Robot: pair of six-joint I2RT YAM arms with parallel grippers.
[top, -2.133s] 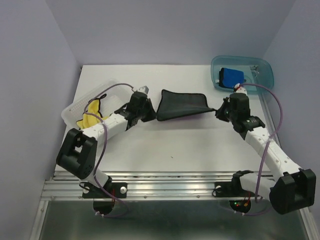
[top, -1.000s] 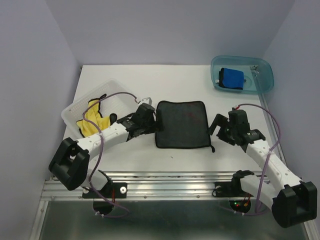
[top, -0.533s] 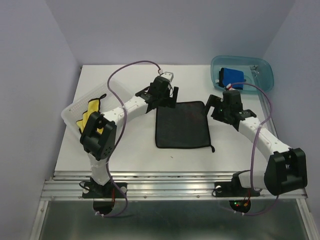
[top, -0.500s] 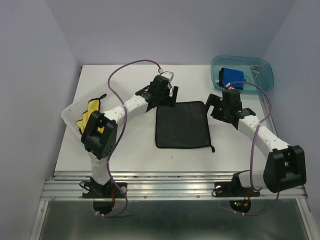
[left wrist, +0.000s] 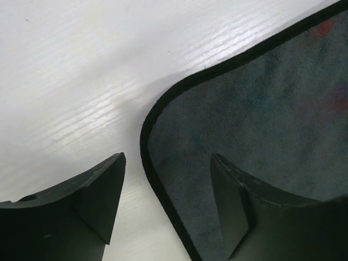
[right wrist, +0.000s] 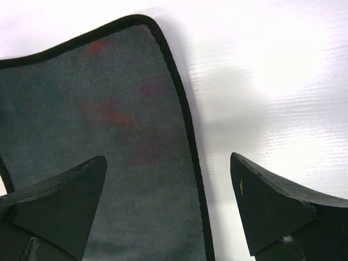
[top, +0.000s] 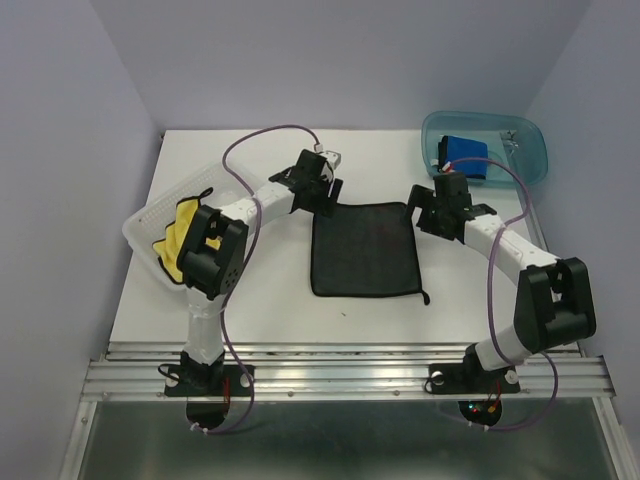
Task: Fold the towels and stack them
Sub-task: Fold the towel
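A black towel (top: 365, 250) lies flat and unfolded in the middle of the white table (top: 260, 290). My left gripper (top: 323, 200) hovers over its far left corner. In the left wrist view the gripper (left wrist: 166, 187) is open, with the towel's bound edge (left wrist: 149, 157) running between the fingers. My right gripper (top: 423, 212) is at the far right corner. It too stands open (right wrist: 168, 190), astride the towel's right edge (right wrist: 190, 147), gripping nothing. A folded blue towel (top: 465, 155) lies in the teal bin (top: 530, 150).
A clear basket (top: 150, 215) at the left edge holds a crumpled yellow towel (top: 180, 235). The teal bin sits in the far right corner, close behind the right arm. Purple cables loop above both arms.
The black towel, held up two seconds ago, now lies flat. Both grippers have gone from its sides to its far corners. The left jaws have narrowed a little.
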